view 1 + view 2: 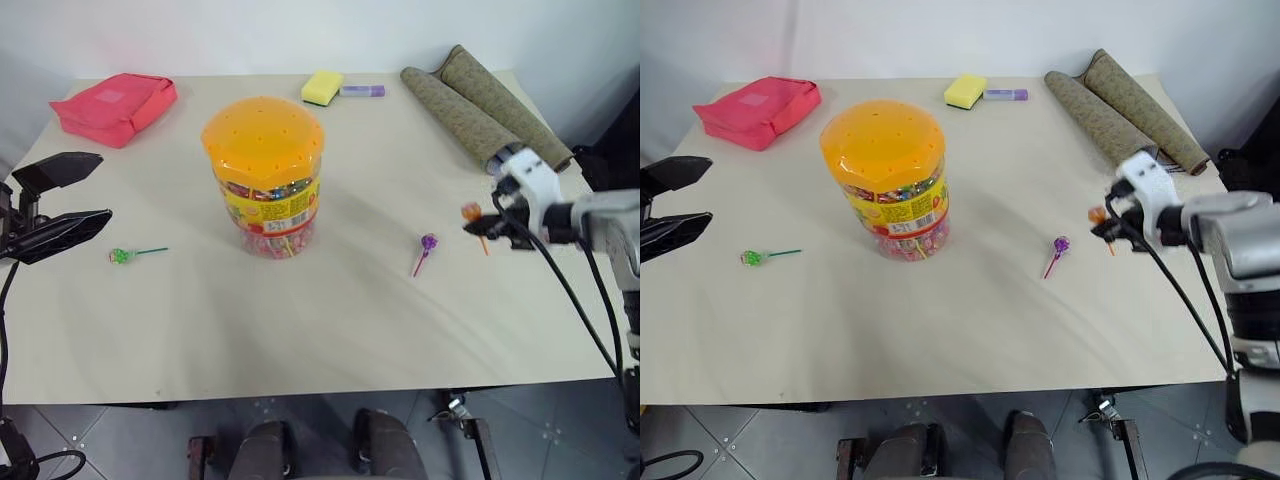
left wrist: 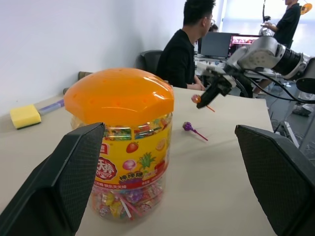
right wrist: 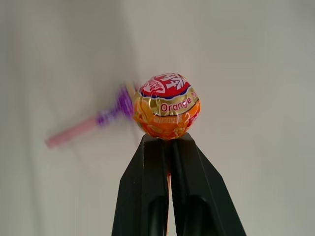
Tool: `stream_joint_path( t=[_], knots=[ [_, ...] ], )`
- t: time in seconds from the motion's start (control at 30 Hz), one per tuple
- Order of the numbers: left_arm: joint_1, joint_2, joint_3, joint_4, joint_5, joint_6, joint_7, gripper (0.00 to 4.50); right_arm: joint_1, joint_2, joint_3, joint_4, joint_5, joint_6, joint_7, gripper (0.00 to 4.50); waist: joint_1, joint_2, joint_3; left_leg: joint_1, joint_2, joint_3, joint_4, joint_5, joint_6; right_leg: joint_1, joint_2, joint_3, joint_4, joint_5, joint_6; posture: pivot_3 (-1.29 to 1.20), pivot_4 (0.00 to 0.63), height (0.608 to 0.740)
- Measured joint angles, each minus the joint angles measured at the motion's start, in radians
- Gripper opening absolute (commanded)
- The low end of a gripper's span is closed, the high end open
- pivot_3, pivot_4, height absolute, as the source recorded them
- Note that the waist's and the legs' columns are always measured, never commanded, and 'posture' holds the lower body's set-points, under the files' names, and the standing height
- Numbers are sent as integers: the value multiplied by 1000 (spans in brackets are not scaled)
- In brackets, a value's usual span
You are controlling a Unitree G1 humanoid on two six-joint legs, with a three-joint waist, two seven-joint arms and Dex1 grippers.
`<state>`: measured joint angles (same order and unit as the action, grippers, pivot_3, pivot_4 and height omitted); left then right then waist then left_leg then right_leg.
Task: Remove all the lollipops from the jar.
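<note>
Between your right gripper (image 3: 169, 142)'s pinched jaws, the orange round wrapped lollipop (image 3: 166, 112) rides by its thin stiff stick just under the head—light, easily swivelled; left gripper (image 2: 167, 172)'s jaws gape wide.

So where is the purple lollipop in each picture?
Left eye view: purple lollipop lies on the table, right of the jar.
Right eye view: the same place, right of the jar.
Left wrist view: beyond the jar, on the table.
Right wrist view: blurred, behind the orange lollipop.
Shared landmark: the jar.
</note>
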<state>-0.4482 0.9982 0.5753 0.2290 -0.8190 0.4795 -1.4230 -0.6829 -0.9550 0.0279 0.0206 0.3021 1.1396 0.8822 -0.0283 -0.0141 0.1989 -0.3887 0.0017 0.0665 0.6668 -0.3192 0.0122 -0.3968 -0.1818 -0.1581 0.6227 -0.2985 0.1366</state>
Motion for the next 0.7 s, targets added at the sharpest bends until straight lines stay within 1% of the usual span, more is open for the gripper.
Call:
stream_joint_path(
  t=[0.07,0.2,0.33,0.43,0.53,0.63,0.67,0.7],
  knots=[
    [-4,0,-11,16,2,2,-5,4500,53,2,-14,5,-3,3,-32,9,2,0,0,0,0,0,1,0,0,0,0,0,0,0,0,0,150,740],
    [-10,0,-37,19,2,10,-9,4500,113,21,-40,31,-7,-11,-85,9,2,0,0,0,0,0,1,0,0,0,0,0,0,0,0,0,150,740],
    [-8,3,-46,20,4,23,-15,4500,142,28,-77,67,-5,-47,-108,1055,2,0,0,0,0,0,1,0,0,1,0,0,0,0,0,0,150,740],
    [-5,20,-46,20,4,43,-18,4500,146,32,-83,84,-3,-58,-114,2051,2,0,0,0,0,-1,1,0,0,1,0,0,0,0,0,0,150,740],
    [13,54,-47,20,7,81,-14,4500,155,32,-94,82,2,-64,-116,3196,2,0,0,0,0,-1,1,0,0,1,0,0,0,0,0,0,150,740],
    [27,71,-56,21,37,108,28,4500,184,29,-115,54,16,-65,-111,4242,2,0,0,0,0,-1,1,0,0,1,0,0,0,0,0,0,150,740],
    [32,71,-57,21,45,111,48,4500,196,25,-120,36,26,-64,-102,4481,2,0,0,0,0,-1,1,0,0,1,0,0,0,0,0,0,150,740],
    [39,71,-58,19,57,112,75,4500,207,17,-129,10,42,-62,-89,4481,3,0,0,0,0,-1,1,0,0,1,0,0,0,0,0,0,150,740]
  ],
)
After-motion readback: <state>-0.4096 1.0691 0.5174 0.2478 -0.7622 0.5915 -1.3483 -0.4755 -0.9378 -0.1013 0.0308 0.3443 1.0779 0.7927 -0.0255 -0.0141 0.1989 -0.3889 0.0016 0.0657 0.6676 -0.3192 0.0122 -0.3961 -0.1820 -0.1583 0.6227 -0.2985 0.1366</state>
